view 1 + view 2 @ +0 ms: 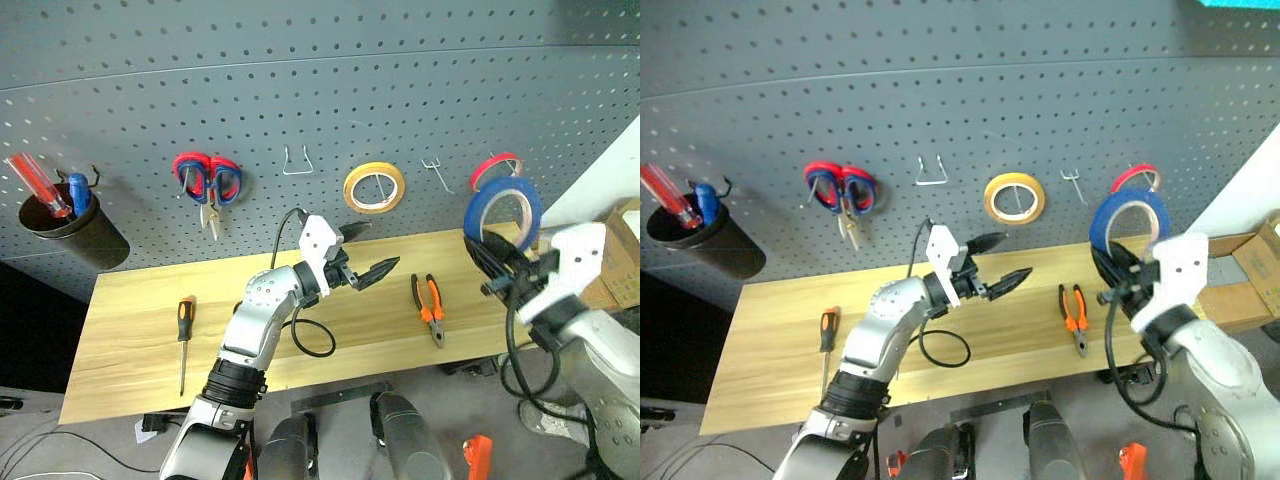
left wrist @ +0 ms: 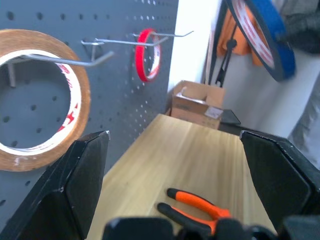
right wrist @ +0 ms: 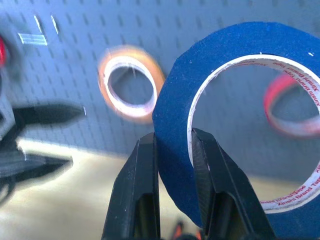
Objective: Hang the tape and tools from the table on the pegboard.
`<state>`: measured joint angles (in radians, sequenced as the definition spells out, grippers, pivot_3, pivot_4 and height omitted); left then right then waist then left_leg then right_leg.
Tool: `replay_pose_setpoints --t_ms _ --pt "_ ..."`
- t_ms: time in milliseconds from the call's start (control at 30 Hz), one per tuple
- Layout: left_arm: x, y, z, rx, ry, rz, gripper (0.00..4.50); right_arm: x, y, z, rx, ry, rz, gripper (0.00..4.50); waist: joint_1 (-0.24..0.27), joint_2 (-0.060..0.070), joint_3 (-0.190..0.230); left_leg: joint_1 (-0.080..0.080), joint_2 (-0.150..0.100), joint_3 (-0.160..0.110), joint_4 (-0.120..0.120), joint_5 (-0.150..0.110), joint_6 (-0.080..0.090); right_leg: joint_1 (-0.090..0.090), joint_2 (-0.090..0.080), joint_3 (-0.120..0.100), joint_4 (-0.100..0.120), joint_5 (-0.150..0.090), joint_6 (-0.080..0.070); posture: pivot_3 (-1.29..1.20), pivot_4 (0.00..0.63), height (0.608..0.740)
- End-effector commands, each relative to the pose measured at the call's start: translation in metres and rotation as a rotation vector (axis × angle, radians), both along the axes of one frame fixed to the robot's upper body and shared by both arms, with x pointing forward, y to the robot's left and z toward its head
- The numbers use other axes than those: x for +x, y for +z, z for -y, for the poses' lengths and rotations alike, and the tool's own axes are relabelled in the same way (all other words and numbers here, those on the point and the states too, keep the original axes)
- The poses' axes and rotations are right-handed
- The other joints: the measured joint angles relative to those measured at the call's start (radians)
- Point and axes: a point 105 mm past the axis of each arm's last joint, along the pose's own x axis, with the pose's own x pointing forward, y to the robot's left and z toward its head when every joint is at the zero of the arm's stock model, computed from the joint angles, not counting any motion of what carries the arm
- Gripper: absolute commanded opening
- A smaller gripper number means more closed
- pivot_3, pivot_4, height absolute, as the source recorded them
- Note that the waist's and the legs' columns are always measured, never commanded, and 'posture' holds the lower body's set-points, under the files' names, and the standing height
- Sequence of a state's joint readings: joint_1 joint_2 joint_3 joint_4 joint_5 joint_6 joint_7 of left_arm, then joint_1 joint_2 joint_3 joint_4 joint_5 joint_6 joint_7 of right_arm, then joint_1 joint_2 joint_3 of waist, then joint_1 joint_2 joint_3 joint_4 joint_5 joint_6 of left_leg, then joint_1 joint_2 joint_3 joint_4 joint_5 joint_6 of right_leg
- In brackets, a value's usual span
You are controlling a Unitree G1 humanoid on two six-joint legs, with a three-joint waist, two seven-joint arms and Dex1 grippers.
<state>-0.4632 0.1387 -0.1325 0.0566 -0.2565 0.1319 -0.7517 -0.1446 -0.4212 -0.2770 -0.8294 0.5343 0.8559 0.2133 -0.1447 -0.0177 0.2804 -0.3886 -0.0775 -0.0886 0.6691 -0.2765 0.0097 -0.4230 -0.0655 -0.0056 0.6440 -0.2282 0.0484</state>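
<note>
1. Blue tape is up off the tabletop, pinched by its rim in the closed right gripper, one finger on the outer face and one inside the hollow centre.
2. The ring stands upright in front of the pegboard, just below the red tape ring hanging there.
3. The left gripper hovers above the middle of the tabletop with its fingers spread wide and holding nothing, pointing toward the tabletop's right end.
4. The pliers with orange-and-black handles lie flat on the tabletop, between the two grippers.
5. The screwdriver with the orange-and-black handle lies near the tabletop's left end, well apart from both grippers.
6. On the pegboard, the red-and-blue scissors hang to the left of an empty wire hook.
7. At far left a black cup on the board holds a red screwdriver and a blue one.
</note>
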Motion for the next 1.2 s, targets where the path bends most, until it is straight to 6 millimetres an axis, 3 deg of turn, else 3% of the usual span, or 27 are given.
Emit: replay_pose_setpoints --t_ms 33,200,467,633,767,967,1033,1133,1200 --pt "-0.009 0.023 -0.003 -0.067 -0.003 0.093 4.50 0.017 0.001 0.001 0.009 -0.007 0.022 0.36 0.003 0.000 0.000 -0.001 0.000 0.000 0.000 0.000 0.000 0.000 0.000 0.000 0.000 0.002 -0.004 -0.33 0.226 0.740" --pt "-0.016 0.034 -0.004 -0.090 0.003 0.131 4.50 0.037 -0.006 -0.006 0.054 0.032 0.023 0.36 0.006 0.001 -0.002 -0.003 0.000 0.000 0.000 0.000 0.000 -0.003 0.000 0.001 0.000 0.005 -0.006 -0.30 0.205 0.740" --pt "-0.017 0.033 -0.009 -0.080 0.049 0.124 4.50 0.064 -0.019 -0.013 0.086 0.091 0.007 0.36 0.010 0.002 -0.010 -0.004 0.000 0.003 0.000 0.002 -0.004 -0.005 0.001 0.004 0.001 0.006 -0.006 -0.24 0.188 0.740" --pt "-0.016 0.032 -0.010 -0.070 0.063 0.120 4.50 0.096 -0.034 -0.020 0.076 0.068 -0.058 0.36 0.007 0.002 -0.011 -0.002 0.001 0.009 0.002 0.002 -0.003 -0.006 0.005 0.014 0.002 0.010 -0.005 -0.23 0.194 0.740" --pt "-0.013 0.029 -0.005 -0.046 0.052 0.126 4.50 0.107 -0.028 -0.003 0.125 -0.049 -0.017 1.62 0.009 0.002 -0.012 -0.003 0.003 0.010 0.007 0.000 0.000 -0.007 0.008 0.019 0.003 0.013 -0.005 -0.23 0.204 0.740" --pt "-0.012 0.009 0.001 0.024 0.035 0.096 4.50 0.078 -0.043 0.014 0.112 -0.100 -0.072 3.65 0.025 0.002 -0.012 -0.006 0.003 0.010 0.008 0.000 0.000 -0.008 0.008 0.020 0.002 0.014 -0.005 -0.26 0.239 0.740" --pt "-0.010 -0.010 0.001 0.075 0.037 0.071 4.50 0.052 -0.056 0.016 0.113 -0.080 -0.129 4.34 0.028 0.002 -0.012 -0.010 0.003 0.011 0.008 0.000 0.000 -0.013 0.008 0.022 0.003 0.014 -0.005 -0.27 0.253 0.740" --pt "-0.009 -0.040 0.003 0.154 0.009 0.020 4.50 0.011 -0.088 0.018 0.089 -0.041 -0.300 4.34 0.033 0.003 -0.013 -0.012 0.004 0.012 0.008 -0.001 0.001 -0.016 0.008 0.022 0.003 0.014 -0.005 -0.28 0.269 0.740" --pt "-0.012 -0.061 0.004 0.230 -0.023 -0.030 4.50 -0.008 -0.120 0.028 -0.008 -0.072 -0.480 4.34 0.029 0.003 -0.012 -0.012 0.004 0.013 0.008 -0.001 0.001 -0.017 0.008 0.023 0.003 0.014 -0.005 -0.30 0.286 0.740"
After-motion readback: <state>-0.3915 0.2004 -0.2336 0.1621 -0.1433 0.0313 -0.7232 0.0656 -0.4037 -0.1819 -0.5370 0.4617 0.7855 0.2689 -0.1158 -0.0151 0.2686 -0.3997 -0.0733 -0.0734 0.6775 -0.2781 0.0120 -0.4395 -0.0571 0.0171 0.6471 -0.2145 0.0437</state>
